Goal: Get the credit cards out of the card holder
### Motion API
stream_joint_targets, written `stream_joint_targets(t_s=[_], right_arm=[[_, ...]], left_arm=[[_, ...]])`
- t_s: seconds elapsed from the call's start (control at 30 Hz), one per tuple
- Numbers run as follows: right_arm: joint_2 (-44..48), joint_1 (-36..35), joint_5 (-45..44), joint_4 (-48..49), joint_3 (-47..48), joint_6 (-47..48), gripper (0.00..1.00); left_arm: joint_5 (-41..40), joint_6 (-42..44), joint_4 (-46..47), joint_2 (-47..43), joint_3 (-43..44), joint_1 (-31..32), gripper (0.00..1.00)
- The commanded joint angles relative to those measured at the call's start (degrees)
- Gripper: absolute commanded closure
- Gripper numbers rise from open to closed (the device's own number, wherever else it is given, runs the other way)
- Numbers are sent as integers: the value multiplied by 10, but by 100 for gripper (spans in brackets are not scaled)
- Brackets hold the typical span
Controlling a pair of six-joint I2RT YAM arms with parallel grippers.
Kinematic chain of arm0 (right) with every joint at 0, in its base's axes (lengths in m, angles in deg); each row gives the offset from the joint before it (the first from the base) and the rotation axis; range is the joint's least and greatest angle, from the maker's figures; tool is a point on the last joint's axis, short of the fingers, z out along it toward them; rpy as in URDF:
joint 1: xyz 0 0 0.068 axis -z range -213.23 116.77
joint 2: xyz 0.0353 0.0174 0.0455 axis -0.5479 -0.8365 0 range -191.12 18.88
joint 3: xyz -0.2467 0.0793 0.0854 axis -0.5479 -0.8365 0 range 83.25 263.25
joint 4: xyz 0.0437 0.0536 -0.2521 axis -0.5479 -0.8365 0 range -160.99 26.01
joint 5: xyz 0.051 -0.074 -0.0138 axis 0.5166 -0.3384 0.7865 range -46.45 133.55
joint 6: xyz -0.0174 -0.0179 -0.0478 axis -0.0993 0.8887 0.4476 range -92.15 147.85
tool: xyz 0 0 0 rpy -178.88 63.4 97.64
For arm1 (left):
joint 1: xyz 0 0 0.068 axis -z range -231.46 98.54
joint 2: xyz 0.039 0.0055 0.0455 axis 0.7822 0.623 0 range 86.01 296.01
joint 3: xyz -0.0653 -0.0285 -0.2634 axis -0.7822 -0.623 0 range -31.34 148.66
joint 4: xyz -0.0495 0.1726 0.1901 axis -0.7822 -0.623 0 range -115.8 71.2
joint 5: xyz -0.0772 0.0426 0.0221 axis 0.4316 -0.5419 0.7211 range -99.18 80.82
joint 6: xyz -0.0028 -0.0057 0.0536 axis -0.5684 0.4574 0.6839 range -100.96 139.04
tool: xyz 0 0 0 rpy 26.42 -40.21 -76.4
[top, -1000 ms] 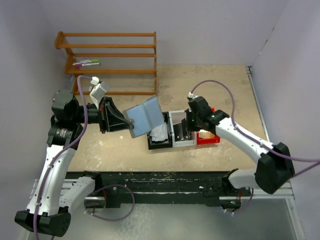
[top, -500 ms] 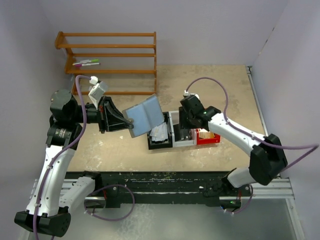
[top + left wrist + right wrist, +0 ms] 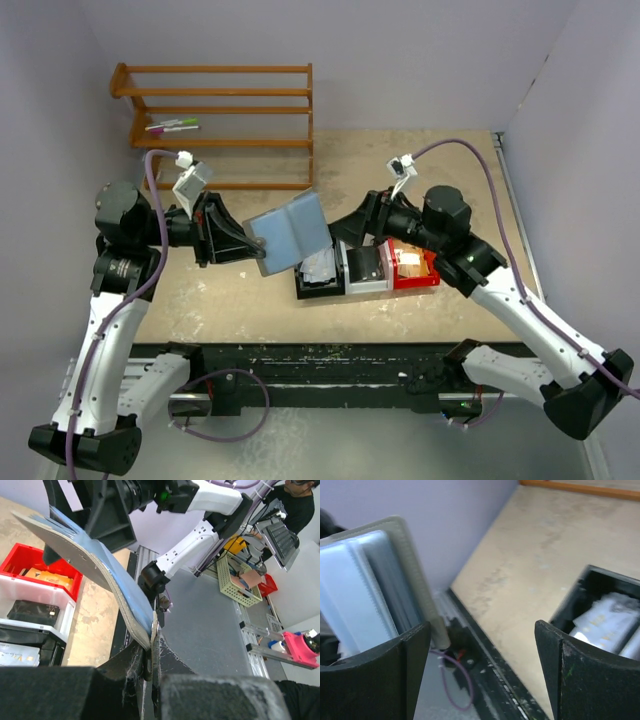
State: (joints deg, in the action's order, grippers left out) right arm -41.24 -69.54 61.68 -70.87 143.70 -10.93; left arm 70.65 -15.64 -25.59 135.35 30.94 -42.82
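The blue-grey card holder (image 3: 290,230) hangs open above the table, and my left gripper (image 3: 252,246) is shut on its left edge. In the left wrist view the holder (image 3: 95,565) rises from my left gripper (image 3: 150,656). My right gripper (image 3: 343,231) is open and empty, just right of the holder, above the bins. The right wrist view shows the holder's clear pockets (image 3: 367,592) past the left finger of my right gripper (image 3: 482,635). A silvery card (image 3: 320,265) lies in the black bin, a black card (image 3: 365,263) in the white bin, a tan-gold card (image 3: 414,264) in the red bin.
Black bin (image 3: 302,290), white bin (image 3: 366,287) and red bin (image 3: 414,283) stand in a row mid-table. A wooden shelf rack (image 3: 225,108) with markers (image 3: 172,126) stands at the back left. A black rail (image 3: 330,365) runs along the near edge.
My right gripper opened, lifted away from the bins and swung left toward the holder. The left gripper kept holding the holder in place.
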Motion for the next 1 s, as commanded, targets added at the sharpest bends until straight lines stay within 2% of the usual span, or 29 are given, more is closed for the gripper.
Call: stream_joint_targets(t_s=[0.0,0.17,0.3,0.5,0.7,0.8,0.97], right_arm=[[25,1,178,273,-74,-129,12],[22,1,196,440,-132,-242,11],[10,0,193,551,-148,-287,12],[20,-1,209,600,-159,-311,15],[40,0,212,572,-174,-315,25],[48,0,204,565,-184,-312,26],[51,0,207,604,-200,-331,31]], left_arm=[[13,-14,48,-12,18,0,100],[15,-18,51,-13,18,0,100],[16,-18,53,-13,16,0,100],[17,-16,52,-14,13,0,100],[12,-16,53,-11,14,0,100],[10,-17,55,-11,15,0,100],[10,-20,56,-11,15,-1,100]])
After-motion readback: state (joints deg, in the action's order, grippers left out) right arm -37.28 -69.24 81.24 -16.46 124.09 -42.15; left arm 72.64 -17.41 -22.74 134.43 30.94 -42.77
